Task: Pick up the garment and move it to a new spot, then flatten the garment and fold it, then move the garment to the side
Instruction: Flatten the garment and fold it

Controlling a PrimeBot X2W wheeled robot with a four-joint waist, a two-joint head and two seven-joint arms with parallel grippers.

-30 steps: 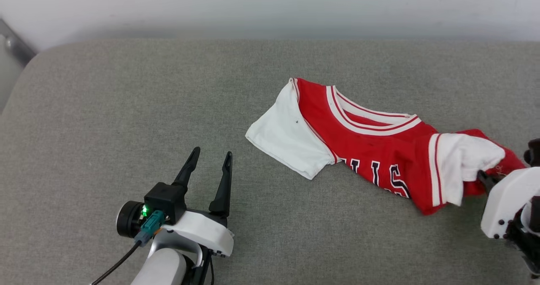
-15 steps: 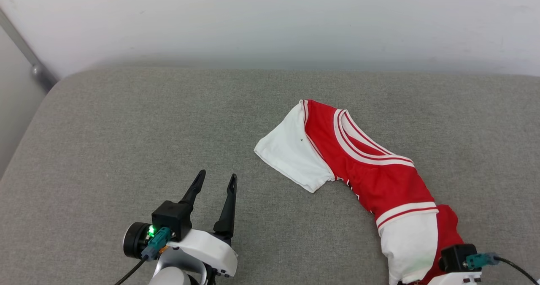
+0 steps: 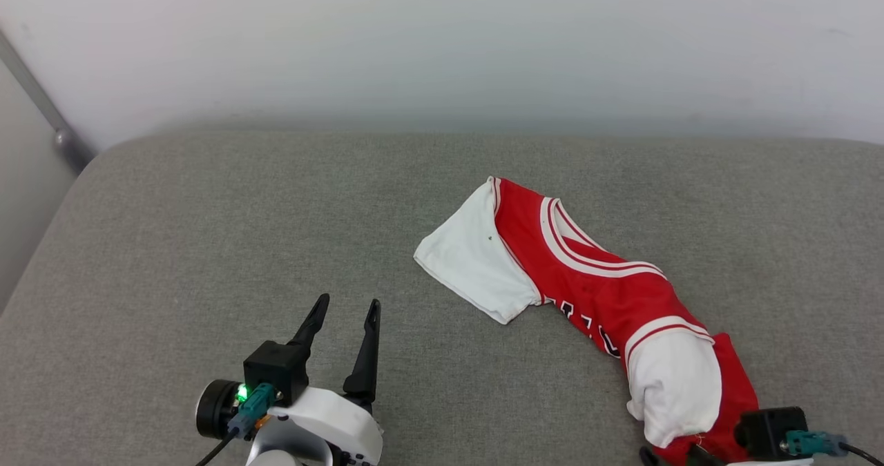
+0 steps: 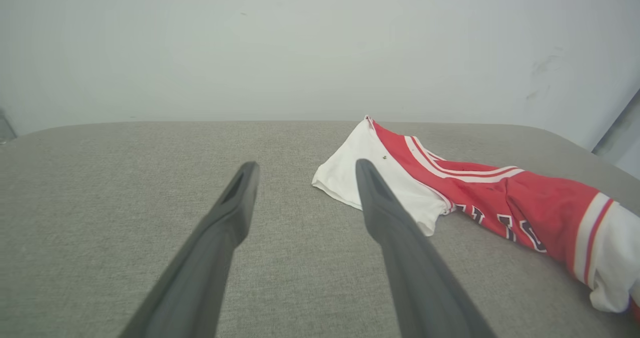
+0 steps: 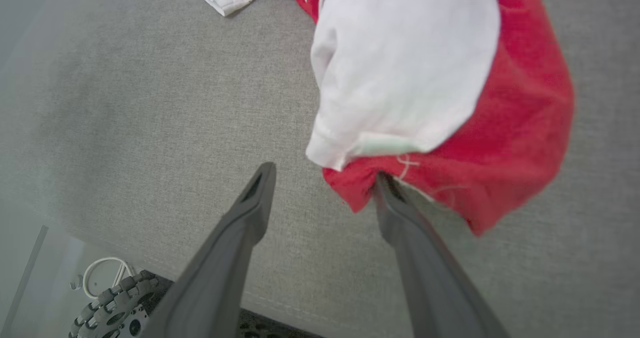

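Note:
The red jersey garment (image 3: 594, 293) lies stretched in a curve on the grey cushion (image 3: 207, 245), one white sleeve (image 3: 473, 262) flat at its far end and the other white sleeve (image 3: 673, 383) bunched at the near right. My right gripper (image 3: 666, 455) is at the bottom right edge, by the garment's red hem. In the right wrist view the right gripper (image 5: 324, 173) is open, and its right fingertip touches the hem of the garment (image 5: 520, 117). My left gripper (image 3: 347, 304) is open and holds nothing, left of the garment (image 4: 540, 203).
A pale wall (image 3: 442, 38) runs behind the cushion. The cushion's front edge (image 5: 300, 308) lies just below the right gripper, with a wheel (image 5: 107, 315) and a white cable loop on the floor beyond it. Bare cushion spreads to the left.
The garment's right end was dragged toward the near edge by my right gripper, which now stands open beside the hem. The head camera has shifted. The left gripper stays in place.

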